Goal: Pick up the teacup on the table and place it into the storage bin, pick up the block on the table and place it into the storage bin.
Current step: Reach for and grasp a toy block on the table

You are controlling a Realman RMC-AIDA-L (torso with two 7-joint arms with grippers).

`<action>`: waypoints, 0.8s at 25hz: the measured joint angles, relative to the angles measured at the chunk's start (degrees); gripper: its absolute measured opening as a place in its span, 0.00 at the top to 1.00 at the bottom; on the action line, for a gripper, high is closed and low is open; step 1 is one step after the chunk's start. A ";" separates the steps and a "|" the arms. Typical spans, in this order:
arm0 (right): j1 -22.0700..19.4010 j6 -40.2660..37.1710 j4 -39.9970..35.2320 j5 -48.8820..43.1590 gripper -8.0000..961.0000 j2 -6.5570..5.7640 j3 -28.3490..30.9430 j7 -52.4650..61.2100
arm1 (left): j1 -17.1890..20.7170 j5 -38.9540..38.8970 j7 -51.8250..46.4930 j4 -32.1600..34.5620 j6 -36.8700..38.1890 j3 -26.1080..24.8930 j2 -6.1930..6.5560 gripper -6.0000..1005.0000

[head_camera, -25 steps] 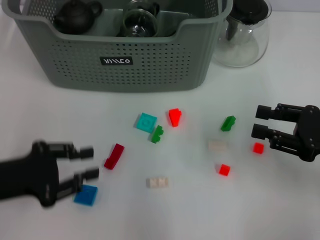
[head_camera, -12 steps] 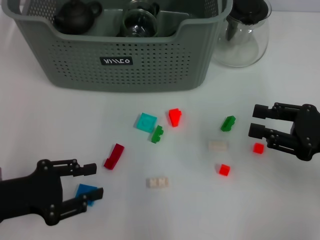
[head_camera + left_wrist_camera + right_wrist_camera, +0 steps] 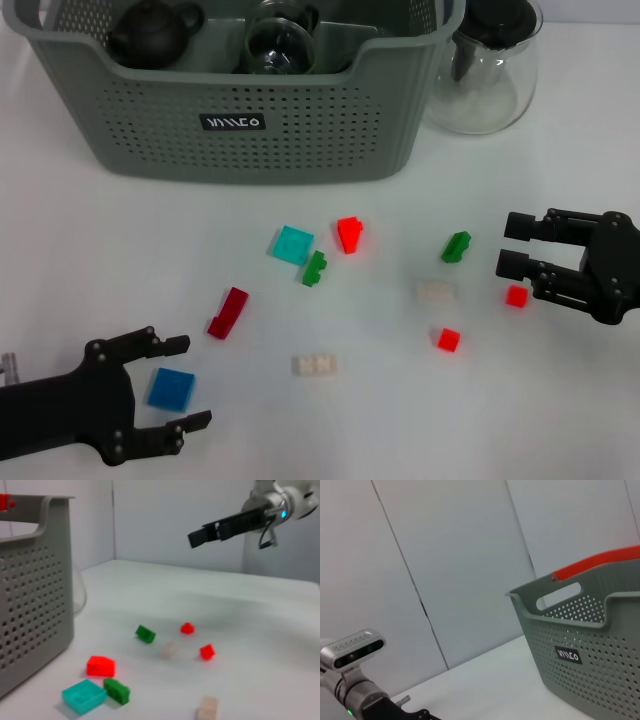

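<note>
The grey-green storage bin [image 3: 240, 120] stands at the back, with a dark teapot [image 3: 150, 30] and a glass cup [image 3: 275, 45] inside it. Small blocks lie scattered on the white table. My left gripper [image 3: 190, 383] is open at the front left. A blue block [image 3: 171, 389] lies between its fingers, seen from above. My right gripper [image 3: 510, 245] is open and empty at the right, next to a small red block [image 3: 516, 295]. The left wrist view shows the bin wall [image 3: 30, 580] and the right gripper [image 3: 200, 535] farther off.
A clear glass teapot [image 3: 485, 70] stands right of the bin. Other blocks: dark red [image 3: 228, 312], teal [image 3: 292, 244], green [image 3: 315, 268], red [image 3: 349, 234], green [image 3: 456, 246], white [image 3: 435, 292], red [image 3: 448, 340], white [image 3: 314, 365].
My left gripper has come down toward the table and opened wider, so its fingers now straddle the blue block. The right gripper has barely moved.
</note>
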 joint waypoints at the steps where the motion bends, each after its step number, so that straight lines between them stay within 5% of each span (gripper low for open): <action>1: -0.01 0.02 0.02 0.00 0.44 -0.02 -0.02 0.00 | 0.03 0.20 1.34 -0.36 -0.33 -0.63 0.02 0.29; 6: -0.17 0.06 0.19 -0.02 0.44 -0.11 -0.04 0.05 | 0.78 0.51 6.16 -0.75 -0.80 -3.19 -0.05 0.19; 20: -0.18 0.06 0.95 -0.10 0.44 -0.56 0.00 0.19 | 2.04 1.49 13.48 -4.62 -5.64 -7.94 -0.18 0.27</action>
